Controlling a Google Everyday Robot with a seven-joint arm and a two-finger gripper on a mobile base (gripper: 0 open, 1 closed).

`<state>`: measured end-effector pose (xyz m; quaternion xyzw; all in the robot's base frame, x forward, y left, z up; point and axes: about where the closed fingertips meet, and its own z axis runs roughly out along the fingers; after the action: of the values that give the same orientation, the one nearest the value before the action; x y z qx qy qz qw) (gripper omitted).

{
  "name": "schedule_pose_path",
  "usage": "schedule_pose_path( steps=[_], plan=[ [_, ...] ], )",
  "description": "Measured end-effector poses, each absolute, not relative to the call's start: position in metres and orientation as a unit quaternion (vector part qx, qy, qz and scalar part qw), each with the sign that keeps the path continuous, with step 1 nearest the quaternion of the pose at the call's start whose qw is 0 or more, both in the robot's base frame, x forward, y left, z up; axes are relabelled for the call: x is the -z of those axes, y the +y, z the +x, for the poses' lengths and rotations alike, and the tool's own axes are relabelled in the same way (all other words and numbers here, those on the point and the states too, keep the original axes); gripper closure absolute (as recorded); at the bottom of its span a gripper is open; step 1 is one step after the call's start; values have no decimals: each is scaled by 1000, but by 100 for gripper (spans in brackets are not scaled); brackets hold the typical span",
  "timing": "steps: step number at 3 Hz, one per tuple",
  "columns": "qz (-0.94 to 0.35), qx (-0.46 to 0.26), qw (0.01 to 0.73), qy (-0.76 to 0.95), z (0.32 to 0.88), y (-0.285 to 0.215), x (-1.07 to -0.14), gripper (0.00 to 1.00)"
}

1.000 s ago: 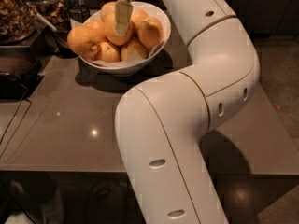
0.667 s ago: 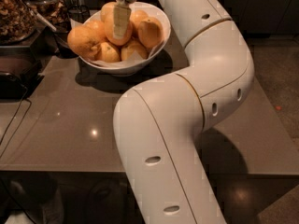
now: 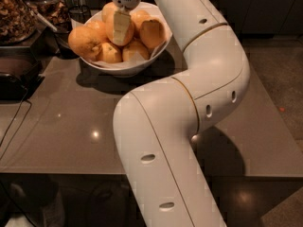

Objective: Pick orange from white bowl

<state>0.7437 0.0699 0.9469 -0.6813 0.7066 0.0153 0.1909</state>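
White bowl sits far left on the table; the gripper hangs over its middle orange; whether the jaws are apart I cannot tell; best to centre there, descend straight, squeeze gently.

**A dim room around a glossy table**

The end effector hangs at the top of the view, over the far part of a grey-brown table. The table surface is glossy, and nearer to the camera than the end effector two small light spots shine on it. To the right of the end effector lies a dark speckled floor, with dark cabinet fronts beyond. To its left stand clear containers of brown food, and a black cable runs there.
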Motion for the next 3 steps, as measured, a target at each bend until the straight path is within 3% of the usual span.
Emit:
schedule_pose_path(
  steps=[1, 3],
  plan=[
    [-676, -27, 182, 714, 746, 69, -933, 32],
    [-675, -30, 182, 714, 746, 69, -932, 74]
  ],
)
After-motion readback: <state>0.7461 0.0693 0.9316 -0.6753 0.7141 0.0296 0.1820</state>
